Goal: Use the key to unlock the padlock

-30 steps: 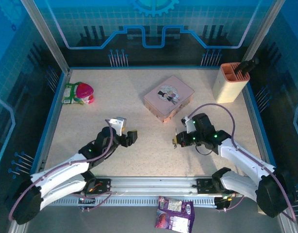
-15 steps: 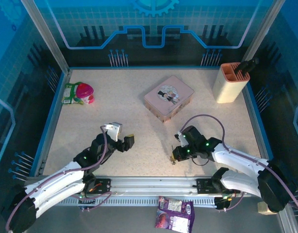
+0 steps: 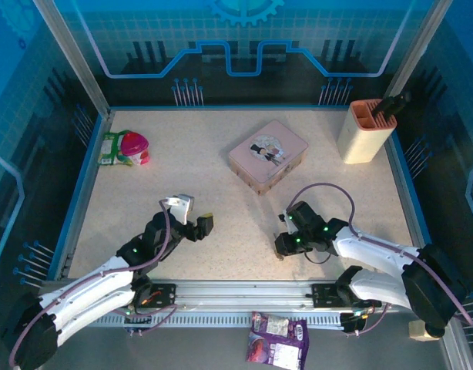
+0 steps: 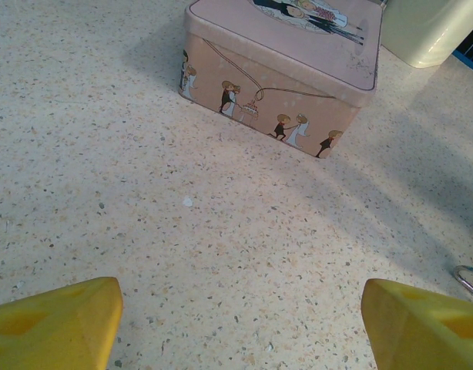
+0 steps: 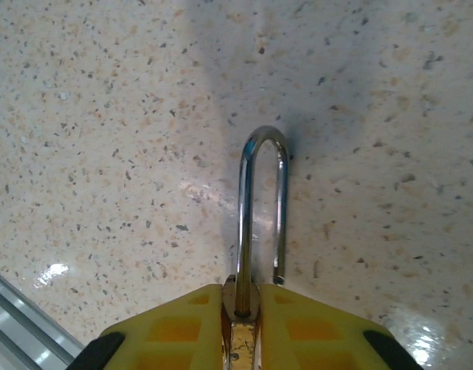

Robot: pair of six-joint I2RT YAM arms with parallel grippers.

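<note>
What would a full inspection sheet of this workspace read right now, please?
Surface: speckled beige table, no spills seen.
Job's things: padlock, shackle jutting past the yellow fingers; key too small to tell.
Clutter: pink tin; beige holder with a dark tool; pink-and-green packet; purple bag below the front rail.
Grippers: left gripper open, nothing between its fingers; right gripper opening to let go of the padlock's body.
Cables: purple cable loops above the right arm; another runs along the left arm.
Surroundings: blue panelled walls, aluminium frame.
</note>
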